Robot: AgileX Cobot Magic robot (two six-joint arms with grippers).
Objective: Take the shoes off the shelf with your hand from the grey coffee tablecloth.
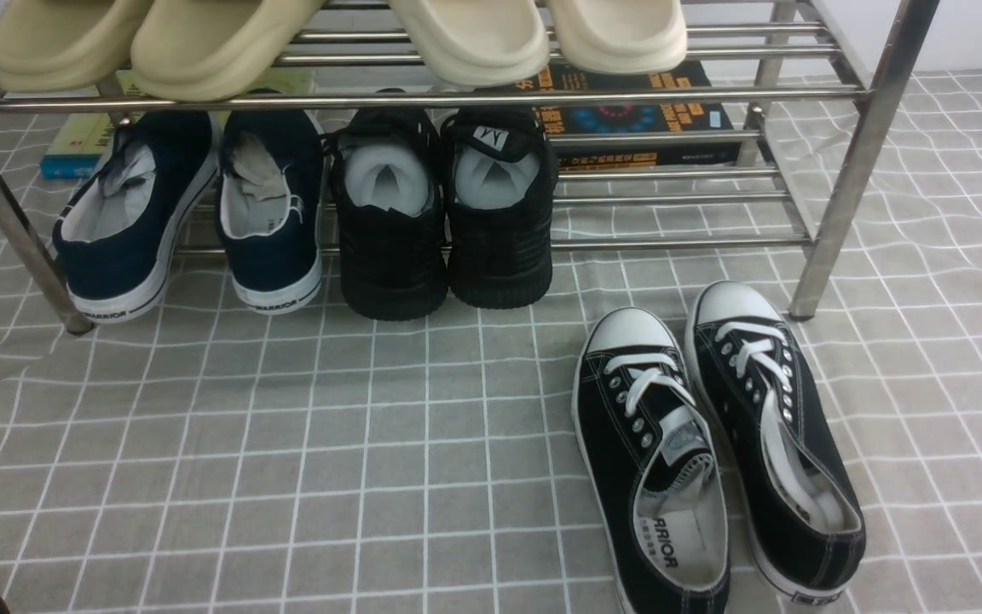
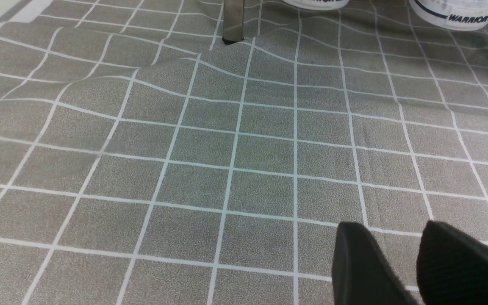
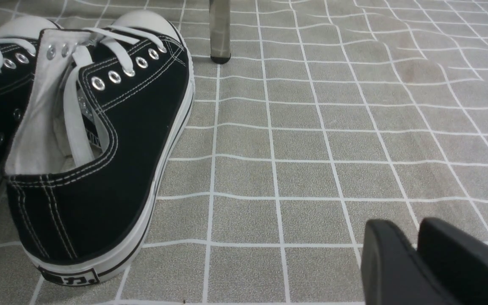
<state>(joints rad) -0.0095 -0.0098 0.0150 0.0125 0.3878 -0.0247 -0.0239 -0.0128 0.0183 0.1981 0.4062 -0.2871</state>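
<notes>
Right claw (image 3: 413,250), lower right of its wrist frame: jaws nearly together, gripping nothing. Shoes (image 1: 717,443) lie off shelf (image 1: 849,170) on cloth (image 1: 286,443), lower right of front frame. Judged: both arms idle.

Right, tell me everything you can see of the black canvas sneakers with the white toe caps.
The black canvas sneakers are a low-top pair with white rubber toe caps, white soles, white laces through metal eyelets, white stitching and pale linings. They lie side by side, soles down, on the grey checked tablecloth, off the steel shoe rack, toes pointing toward it near its front right leg. The laces are loose. Nothing holds them: the right gripper sits apart, beside the heel of the shoe on the robot's right.
</notes>
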